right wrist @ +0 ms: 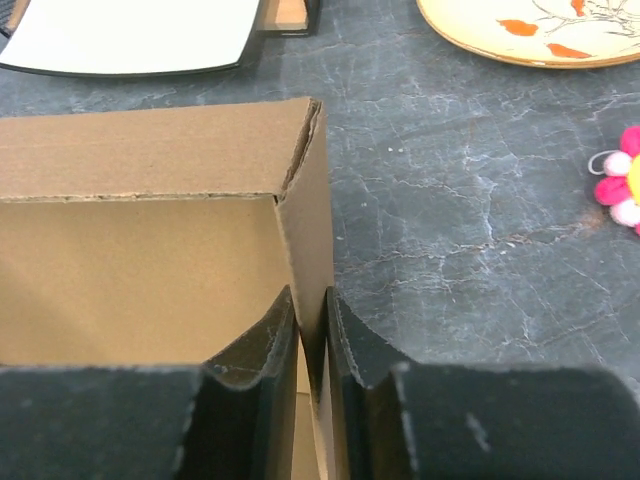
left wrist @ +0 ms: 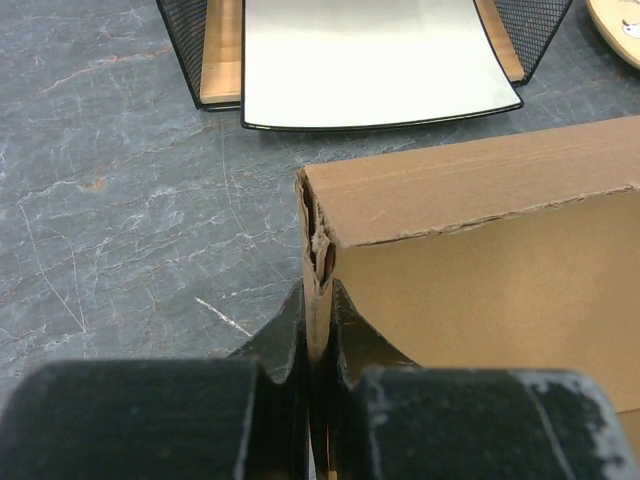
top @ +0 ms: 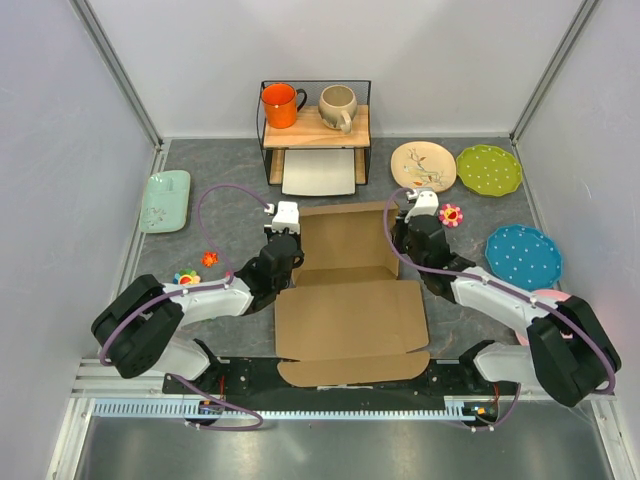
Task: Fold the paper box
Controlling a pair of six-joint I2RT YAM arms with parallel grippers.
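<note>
The paper box (top: 345, 310) is brown cardboard in the middle of the table. Its near panel and front flap lie flat, and its far half (top: 345, 238) has walls folded up. My left gripper (top: 284, 240) is shut on the upright left wall, and in the left wrist view its fingers (left wrist: 318, 300) pinch that wall's edge below the frayed corner of the box (left wrist: 480, 270). My right gripper (top: 410, 228) grips the right wall. In the right wrist view both fingers (right wrist: 312, 300) press on that thin wall of the box (right wrist: 140, 270).
A wire rack (top: 363, 130) at the back holds an orange mug (top: 281, 105) and a beige mug (top: 337, 106), with a white tray (top: 319, 172) beneath. Cream (top: 423, 165), green (top: 489, 170) and blue (top: 524, 256) plates lie right. A mint dish (top: 165, 200) and small toys (top: 209, 259) lie left.
</note>
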